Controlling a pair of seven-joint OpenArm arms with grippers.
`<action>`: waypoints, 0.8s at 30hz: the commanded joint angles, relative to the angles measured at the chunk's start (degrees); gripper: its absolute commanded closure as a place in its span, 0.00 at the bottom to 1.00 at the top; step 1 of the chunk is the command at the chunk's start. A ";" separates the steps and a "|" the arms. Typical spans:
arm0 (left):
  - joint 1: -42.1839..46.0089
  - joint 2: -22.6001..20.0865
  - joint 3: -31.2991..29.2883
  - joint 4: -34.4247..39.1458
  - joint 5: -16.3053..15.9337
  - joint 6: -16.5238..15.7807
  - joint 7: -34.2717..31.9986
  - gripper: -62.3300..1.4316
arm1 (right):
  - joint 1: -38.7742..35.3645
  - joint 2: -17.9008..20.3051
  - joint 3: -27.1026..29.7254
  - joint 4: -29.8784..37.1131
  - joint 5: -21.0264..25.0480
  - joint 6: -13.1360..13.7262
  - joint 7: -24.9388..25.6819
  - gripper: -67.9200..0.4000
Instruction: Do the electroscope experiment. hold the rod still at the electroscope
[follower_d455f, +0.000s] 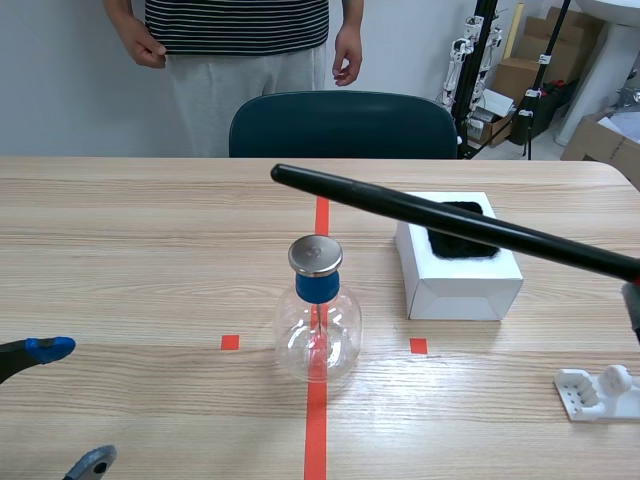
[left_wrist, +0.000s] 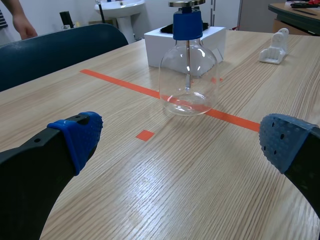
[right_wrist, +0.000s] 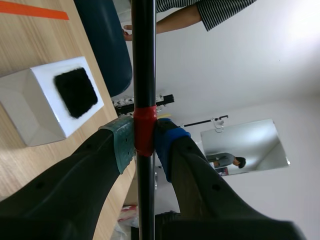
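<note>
1. Gripping the rod (follower_d455f: 450, 222) is the right gripper (right_wrist: 144, 141), whose fingers are clamped on a red band (right_wrist: 144, 127) around the shaft, one pad on each side.
2. The rod slants in from the scene's three o'clock, and its tip ends at about eleven o'clock of the electroscope (follower_d455f: 318, 312). This is a glass flask with a blue stopper and a metal cap (follower_d455f: 315, 254), standing on the orange line in the middle of the surface (follower_d455f: 150, 260).
3. The tip looks higher than the cap and apart from it, though the gap between them cannot be judged.
4. The left gripper (left_wrist: 182, 142) sits low at about eight o'clock of the flask, its fingers spread wide and holding nothing.
5. A white box (follower_d455f: 460, 285) with a black pad (follower_d455f: 465, 250) on top stands at two o'clock of the flask, under the shaft. A small white stand (follower_d455f: 598, 392) lies at four o'clock.
6. The step in hand appears to be presenting the rod at the cap, and the approach looks close to finished.
7. The next move probably calls for settling the tip close to the cap and then keeping the arm motionless. The clamp on the band should stay firm, and the shaft must not knock the light flask.
</note>
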 joint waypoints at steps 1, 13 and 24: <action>-0.15 -0.33 0.00 0.76 -0.74 -0.09 -2.86 0.00 | -1.38 0.31 0.22 0.70 1.84 -1.73 1.36 1.00; -0.15 -0.33 0.00 0.76 -0.74 -0.09 -2.86 0.00 | -4.17 0.31 0.22 0.68 8.04 -1.97 6.29 1.00; -0.15 -0.33 0.00 0.76 -0.74 -0.09 -2.86 0.00 | -4.13 0.33 0.22 0.68 8.35 -1.97 6.93 1.00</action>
